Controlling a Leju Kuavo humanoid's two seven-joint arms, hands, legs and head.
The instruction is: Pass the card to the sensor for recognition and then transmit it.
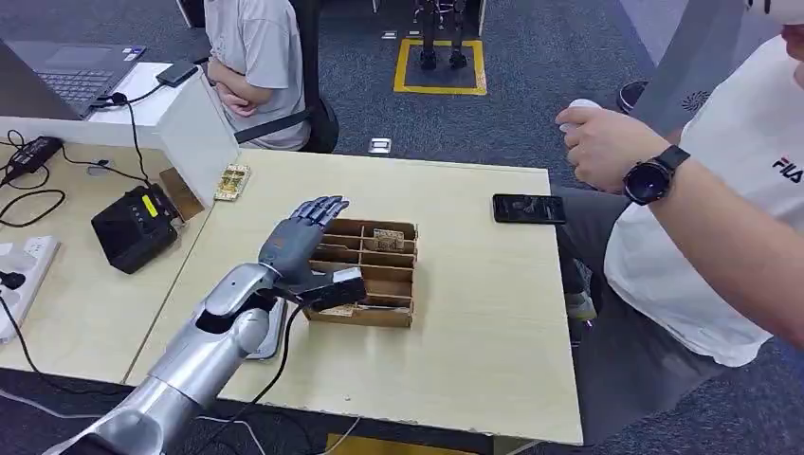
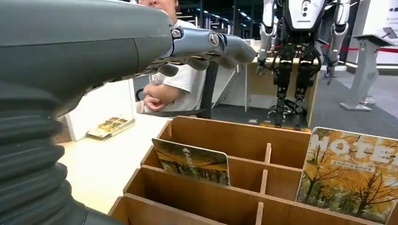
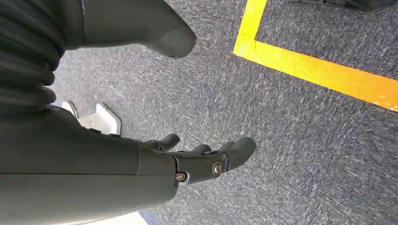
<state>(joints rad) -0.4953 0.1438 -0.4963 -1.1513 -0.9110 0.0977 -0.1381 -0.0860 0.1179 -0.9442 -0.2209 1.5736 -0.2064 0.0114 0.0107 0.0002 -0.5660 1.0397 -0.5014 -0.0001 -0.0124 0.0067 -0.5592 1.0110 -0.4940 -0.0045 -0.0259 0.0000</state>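
Note:
A wooden divided card box stands on the light table. My left hand hovers over the box's left side with fingers stretched out and nothing in it; its thumb is low by the near compartments. In the left wrist view the fingers stretch above the box, where a small card and a yellow "HOTEL" card stand in slots. One card shows in the box's second row from the far side. The black sensor device sits on the left table. My right hand hangs over the carpet, empty, fingers loosely apart.
A few cards lie by a white partition. A black phone lies at the table's far right. One person's arm with a watch reaches in from the right; another person sits behind. Cables and a laptop occupy the left table.

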